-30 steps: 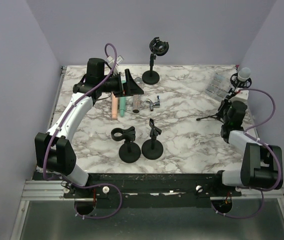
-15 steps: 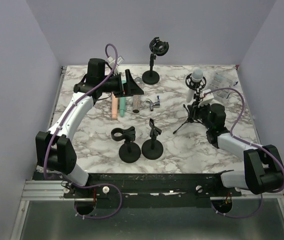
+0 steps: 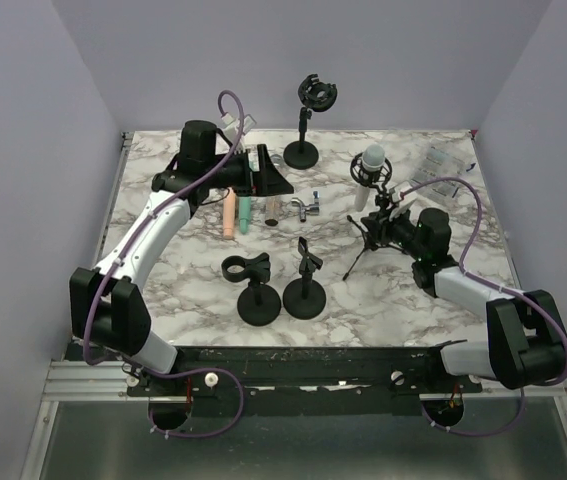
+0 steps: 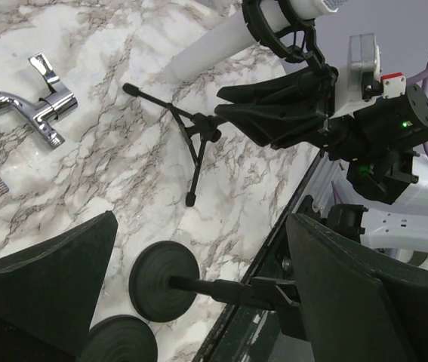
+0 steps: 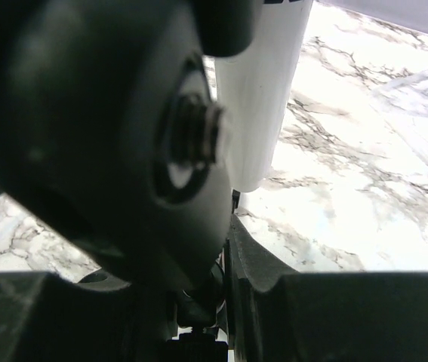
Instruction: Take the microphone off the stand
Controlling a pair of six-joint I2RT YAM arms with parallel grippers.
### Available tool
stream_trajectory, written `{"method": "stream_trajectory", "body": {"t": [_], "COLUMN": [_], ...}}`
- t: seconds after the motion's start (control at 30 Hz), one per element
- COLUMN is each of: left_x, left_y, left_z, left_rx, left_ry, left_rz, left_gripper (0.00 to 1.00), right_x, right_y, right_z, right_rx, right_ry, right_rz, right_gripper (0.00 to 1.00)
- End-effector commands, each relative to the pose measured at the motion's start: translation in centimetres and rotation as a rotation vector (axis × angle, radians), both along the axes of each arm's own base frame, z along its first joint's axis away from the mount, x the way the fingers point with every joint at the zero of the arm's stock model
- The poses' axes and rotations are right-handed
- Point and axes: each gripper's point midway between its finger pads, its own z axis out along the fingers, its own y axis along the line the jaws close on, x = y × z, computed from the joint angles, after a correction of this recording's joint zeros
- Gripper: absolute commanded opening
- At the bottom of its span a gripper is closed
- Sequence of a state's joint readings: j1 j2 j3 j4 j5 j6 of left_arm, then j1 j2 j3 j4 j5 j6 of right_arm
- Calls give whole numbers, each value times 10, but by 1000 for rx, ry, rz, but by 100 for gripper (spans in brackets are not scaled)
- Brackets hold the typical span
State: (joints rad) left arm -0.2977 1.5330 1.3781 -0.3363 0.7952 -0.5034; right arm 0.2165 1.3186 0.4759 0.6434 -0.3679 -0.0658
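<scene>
The white microphone (image 3: 369,166) sits in the black clip of a small tripod stand (image 3: 361,250), right of the table's middle. My right gripper (image 3: 388,220) is shut on the stand's stem just below the clip. The stand tilts, and one leg tip is near the marble. In the right wrist view the microphone body (image 5: 263,98) rises behind the black mount (image 5: 123,136), with my right gripper (image 5: 214,298) pinched on the stem. My left gripper (image 3: 263,176) hangs open at the back left, holding nothing. The left wrist view shows the microphone (image 4: 217,47), the stand (image 4: 192,139) and my left gripper (image 4: 206,290).
Two black clip stands (image 3: 260,292) (image 3: 306,282) are at the front centre. A taller shock-mount stand (image 3: 310,112) is at the back. Orange and teal pens (image 3: 229,213), a chrome fitting (image 3: 308,206) and a clear packet (image 3: 439,166) lie on the marble table (image 3: 203,280).
My right arm has swung the stand and microphone from the table's right edge leftward toward the middle. My left gripper has barely moved and stayed open.
</scene>
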Motion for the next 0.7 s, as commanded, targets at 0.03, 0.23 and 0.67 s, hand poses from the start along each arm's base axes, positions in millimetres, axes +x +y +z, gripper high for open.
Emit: {"method": "stream_trajectory", "body": {"t": [0.03,0.23,0.67], "left_x": [-15,-42,-63], "left_y": [-9,-22,-91], "left_z": [34,65,122], "left_rx": [-27,-24,-53], "left_ry": [-231,-413,-771], "left_rz": [-46,-82,-41], "left_gripper": [99,98,98], "right_x": [-21,-18,-43], "right_y": [17,0,-100], "right_z": [-7,9,18], "right_rx": [51,110,392], "right_ry": [43,-20,-62], "right_rz": [91,-39,-658], "right_gripper": [35,69,100]}}
